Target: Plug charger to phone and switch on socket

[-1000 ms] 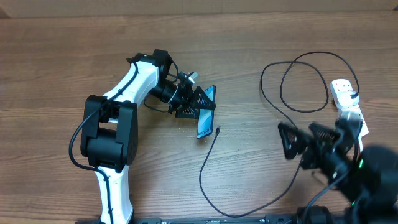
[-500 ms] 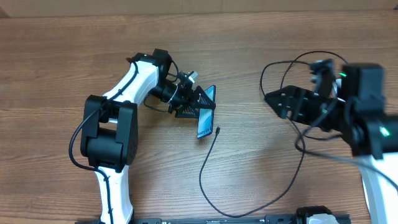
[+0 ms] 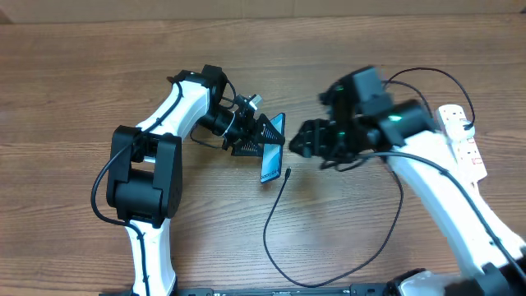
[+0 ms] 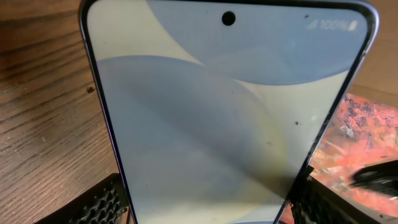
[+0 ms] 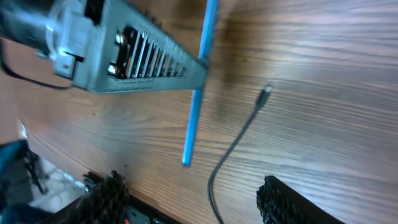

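**A:** What is the left hand [image 3: 265, 141] doing?

**B:** It is pinching the phone [image 3: 272, 160] by its two long edges. In the left wrist view the dark ribbed fingers [image 4: 93, 205] press in at both lower corners of the frame, and the lit, light-blue screen fills almost everything between them.

**A:** How does the phone sit?

**B:** It stands on edge, tilted, a little left of centre in the overhead frame, held clear above the worktop [image 3: 99, 49].

**A:** And the right hand [image 5: 196, 196]?

**B:** It is spread, with nothing between the fingers. In the overhead view it is blurred, just right of the phone. Its own camera shows the phone as a thin blue line in the upper middle of the frame, with the left hand's slotted finger beside it.

**A:** Where is the charger [image 3: 265, 233]?

**B:** Its connector tip [image 5: 266, 92] lies on the worktop just right of the phone's lower end, not touching it. From there the black cable runs down the frame, bends along the bottom edge and climbs on the right into loops at the upper right.

**A:** And the socket [image 3: 462, 140]?

**B:** It lies flat at the right edge of the overhead frame, well apart from the phone. I cannot tell how its switches stand.
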### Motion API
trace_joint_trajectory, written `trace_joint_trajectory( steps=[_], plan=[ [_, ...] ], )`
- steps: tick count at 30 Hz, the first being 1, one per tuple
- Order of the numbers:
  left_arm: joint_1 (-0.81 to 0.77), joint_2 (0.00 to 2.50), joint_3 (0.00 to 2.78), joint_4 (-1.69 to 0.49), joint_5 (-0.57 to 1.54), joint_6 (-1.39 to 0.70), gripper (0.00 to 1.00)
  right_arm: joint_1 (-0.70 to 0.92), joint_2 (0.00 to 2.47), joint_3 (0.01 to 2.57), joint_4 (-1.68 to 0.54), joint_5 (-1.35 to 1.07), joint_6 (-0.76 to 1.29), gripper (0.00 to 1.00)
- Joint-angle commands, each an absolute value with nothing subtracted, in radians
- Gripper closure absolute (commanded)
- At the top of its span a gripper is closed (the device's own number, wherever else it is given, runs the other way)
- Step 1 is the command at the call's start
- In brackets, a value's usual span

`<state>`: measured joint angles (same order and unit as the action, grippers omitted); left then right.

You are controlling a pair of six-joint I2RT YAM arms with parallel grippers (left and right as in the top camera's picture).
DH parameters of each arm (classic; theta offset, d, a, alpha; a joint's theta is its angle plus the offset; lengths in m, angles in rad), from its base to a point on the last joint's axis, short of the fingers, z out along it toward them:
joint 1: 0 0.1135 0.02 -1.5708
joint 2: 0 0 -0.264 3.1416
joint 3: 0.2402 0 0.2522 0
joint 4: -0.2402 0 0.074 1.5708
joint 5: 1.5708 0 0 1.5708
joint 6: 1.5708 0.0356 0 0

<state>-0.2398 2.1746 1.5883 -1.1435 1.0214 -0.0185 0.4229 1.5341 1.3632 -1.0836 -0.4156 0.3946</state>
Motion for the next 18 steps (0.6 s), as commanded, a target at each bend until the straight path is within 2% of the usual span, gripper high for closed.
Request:
trace_joint_trajectory(
  steps=[1,10,16,18],
  plan=[
    [-0.235,2.138,1.588,-1.145,1.071,0.001,0.30,0.487,1.595,1.374,-1.052,-0.384,0.441,0.31],
    [-0.235,2.138,1.588,-1.149,1.076,-0.001,0.29,0.591,1.728,1.374,-0.935,-0.286,0.506,0.32],
    [-0.235,2.138,1.588,-1.151,1.121,0.002,0.29,0.601,1.788,1.374,-0.876,-0.229,0.606,0.37],
    [-0.235,2.138,1.588,-1.150,1.119,0.005,0.29,0.601,1.803,1.374,-0.864,-0.229,0.607,0.41]
  ],
)
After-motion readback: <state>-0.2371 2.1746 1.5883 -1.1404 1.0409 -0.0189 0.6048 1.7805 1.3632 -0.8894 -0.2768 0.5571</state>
